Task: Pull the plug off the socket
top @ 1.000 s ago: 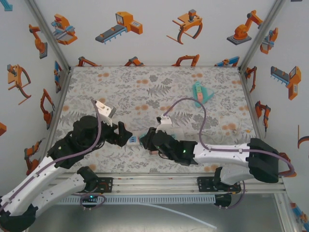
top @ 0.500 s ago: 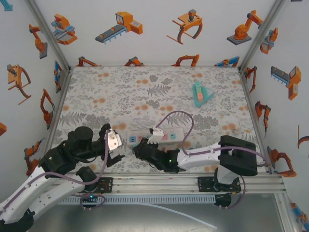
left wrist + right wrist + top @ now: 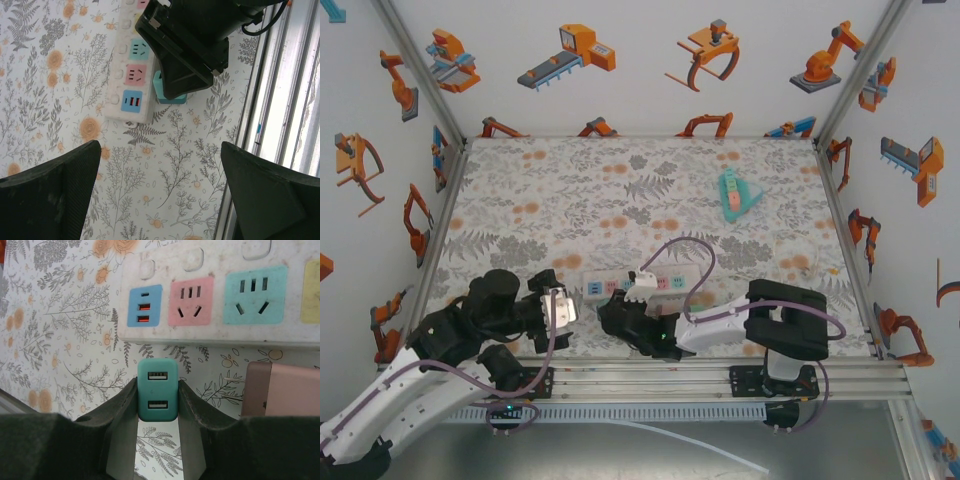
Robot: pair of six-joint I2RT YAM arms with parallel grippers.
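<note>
1. Near the front edge of the worktop [image 3: 620, 190], the teal plug [image 3: 158, 389] is pinched in the right jaws, just beside the power strip [image 3: 215, 295] and not in it.
2. Left jaws are spread wide and hold nothing.
3. Pull looks done imo, only letting go is left.

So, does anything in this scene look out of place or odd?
Yes: the teal plug is not in the power strip. It sits beside the strip, clamped in the right tool. A pink block next to it is also off the strip. Nothing looks damaged or spilled.
</note>
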